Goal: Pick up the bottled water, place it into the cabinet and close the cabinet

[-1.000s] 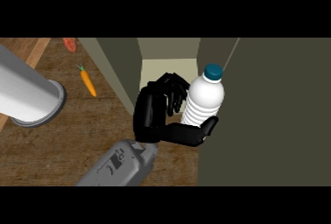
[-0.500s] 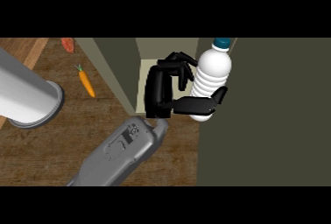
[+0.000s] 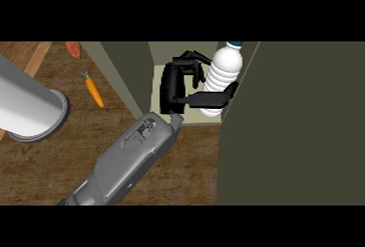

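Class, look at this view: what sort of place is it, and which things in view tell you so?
Probably a kitchen: a wooden counter, a carrot lying on it, and an open cabinet into which a hand holds bottled water.

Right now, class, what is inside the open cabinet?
Inside the cabinet stands the bottled water, upright, with the left hand curled round it. The thumb crosses the bottle's lower part and hides it, and the door covers the cabinet's right side.

L hand (image 3: 173,87) curled round bottled water (image 3: 227,72), upright inside cabinet (image 3: 125,72). Carrot (image 3: 93,91) on wooden counter (image 3: 192,164), near grey cylinder (image 3: 28,108) at left.
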Motion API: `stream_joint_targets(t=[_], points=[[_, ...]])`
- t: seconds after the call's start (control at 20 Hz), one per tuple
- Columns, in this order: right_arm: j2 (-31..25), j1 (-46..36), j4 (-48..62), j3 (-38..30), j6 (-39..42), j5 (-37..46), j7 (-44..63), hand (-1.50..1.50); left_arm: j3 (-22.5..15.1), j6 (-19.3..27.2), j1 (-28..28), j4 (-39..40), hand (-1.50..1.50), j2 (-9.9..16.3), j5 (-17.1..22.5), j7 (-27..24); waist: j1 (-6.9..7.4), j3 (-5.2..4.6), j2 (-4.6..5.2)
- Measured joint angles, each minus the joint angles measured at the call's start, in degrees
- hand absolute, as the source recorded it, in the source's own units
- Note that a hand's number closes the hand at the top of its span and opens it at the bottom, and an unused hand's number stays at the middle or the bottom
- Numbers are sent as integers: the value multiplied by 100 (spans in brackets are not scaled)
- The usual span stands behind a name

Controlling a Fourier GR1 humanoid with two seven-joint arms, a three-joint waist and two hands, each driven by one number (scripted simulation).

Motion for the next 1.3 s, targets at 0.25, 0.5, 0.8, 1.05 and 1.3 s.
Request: stream_joint_targets(t=[0.25, 0.5, 0.8, 1.05, 1.3], points=[[-25, -80, 37, -87, 37, -77, 60, -150, 241, -95, -224, 656, 150, -4, 256, -273, -18, -1, 8], [-55, -214, 58, -41, 12, -149, 213, -150, 559, -280, -433, 1307, 150, -7, 549, -701, -29, -3, 24], [-48, -288, 88, -8, 114, -199, 221, -150, 719, -355, -970, 2333, 150, -8, 598, -1152, -115, -1, 39], [-48, -319, 95, -1, 98, -247, 255, -150, 695, -404, -1412, 3192, -150, 27, 296, -1170, -115, 0, 49], [-70, -415, 122, 3, 142, -280, 251, -150, 747, -443, -1838, 3869, -150, 10, 154, -1182, -159, 0, 63]])
